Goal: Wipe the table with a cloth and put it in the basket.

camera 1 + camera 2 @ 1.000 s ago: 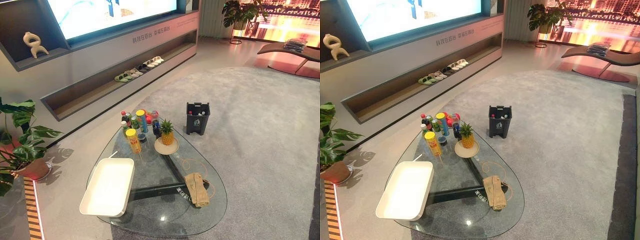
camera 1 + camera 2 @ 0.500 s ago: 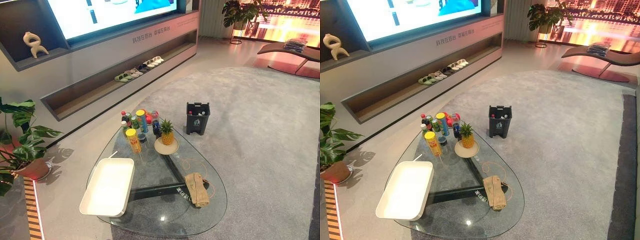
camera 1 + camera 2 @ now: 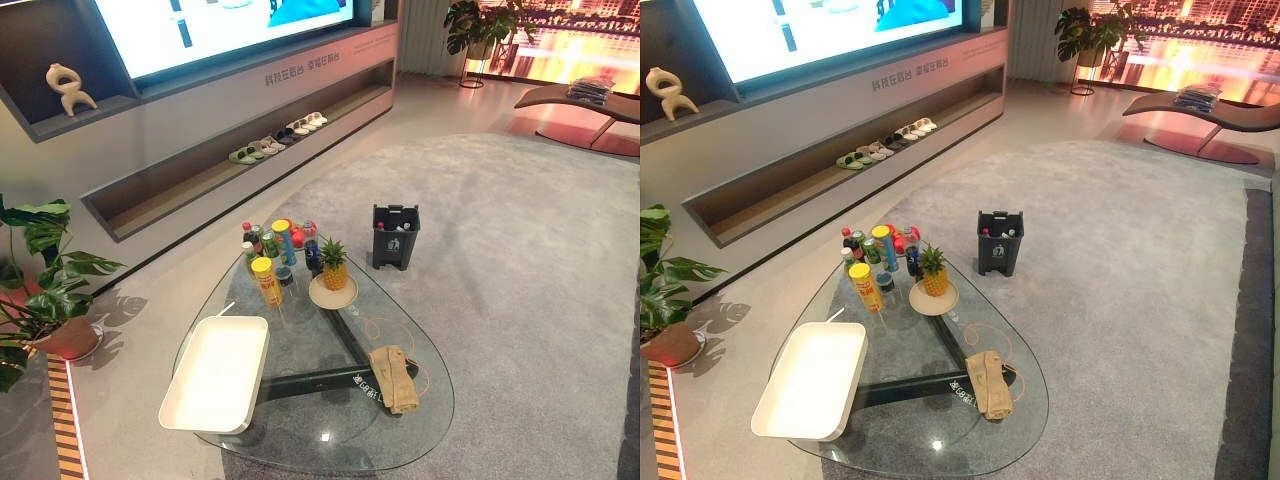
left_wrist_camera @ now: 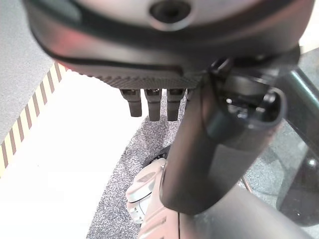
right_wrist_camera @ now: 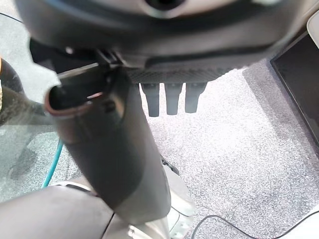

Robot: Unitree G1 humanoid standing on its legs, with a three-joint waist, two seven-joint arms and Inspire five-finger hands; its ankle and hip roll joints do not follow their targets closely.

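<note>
The left hand (image 4: 164,64) is a dark, rounded casing with a textured black underside, stubby black fingers (image 4: 153,104) and a thick, smooth grey thumb (image 4: 219,144). The right hand (image 5: 169,55) looks alike, its big grey thumb (image 5: 109,144) hollow at the base.

The left hand (image 4: 164,59) hangs with its fingers (image 4: 153,103) straight and relaxed, the thumb standing out in front, holding nothing. The right hand (image 5: 169,55) hangs likewise, fingers (image 5: 172,99) straight, empty.
</note>
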